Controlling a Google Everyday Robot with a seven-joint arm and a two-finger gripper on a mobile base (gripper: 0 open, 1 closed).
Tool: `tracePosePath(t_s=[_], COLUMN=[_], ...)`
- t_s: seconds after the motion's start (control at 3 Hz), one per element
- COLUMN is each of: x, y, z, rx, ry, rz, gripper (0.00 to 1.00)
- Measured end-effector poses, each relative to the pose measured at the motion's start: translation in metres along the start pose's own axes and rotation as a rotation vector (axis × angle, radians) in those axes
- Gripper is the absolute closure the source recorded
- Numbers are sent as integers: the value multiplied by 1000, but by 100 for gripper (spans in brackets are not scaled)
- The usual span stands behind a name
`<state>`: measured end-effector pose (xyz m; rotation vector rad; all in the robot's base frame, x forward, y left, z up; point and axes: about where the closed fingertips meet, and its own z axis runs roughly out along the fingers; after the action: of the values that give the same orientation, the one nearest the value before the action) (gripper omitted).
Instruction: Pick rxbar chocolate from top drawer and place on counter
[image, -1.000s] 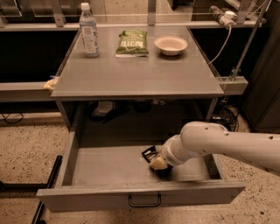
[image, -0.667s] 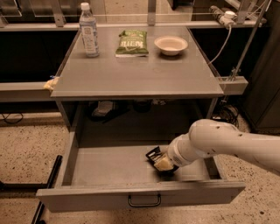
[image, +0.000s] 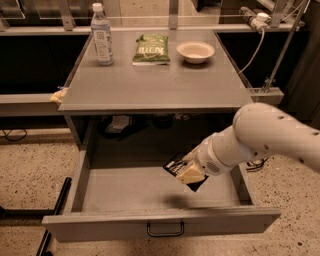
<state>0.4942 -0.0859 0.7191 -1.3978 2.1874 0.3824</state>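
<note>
The top drawer (image: 120, 192) stands pulled open below the counter (image: 155, 85). My gripper (image: 189, 173) hangs over the right middle of the drawer, at the end of the white arm that comes in from the right. It is shut on the rxbar chocolate (image: 176, 166), a dark wrapper with pale lettering. The bar is tilted and held above the drawer's grey bottom, where its shadow falls. The drawer's dark handle (image: 165, 230) shows on its front.
On the counter stand a water bottle (image: 102, 36) at the back left, a green snack bag (image: 151, 49) at the back middle and a white bowl (image: 195, 51) to its right. A cable (image: 252, 45) runs along the right side. The floor is speckled.
My gripper has risen from the drawer's bottom with the bar in it. The bar now hangs clear of the bottom.
</note>
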Motion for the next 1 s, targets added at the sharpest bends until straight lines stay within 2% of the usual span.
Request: tracePosePath(t_s=[0.33,0.67,1.0], x=[-43,-81,-116], y=[-3,-21,-52], z=[-48,-86,-101], rx=[3,57,120], ry=[-27,-55,-84], rz=[-14,-5,-7], gripper=[100,100,100])
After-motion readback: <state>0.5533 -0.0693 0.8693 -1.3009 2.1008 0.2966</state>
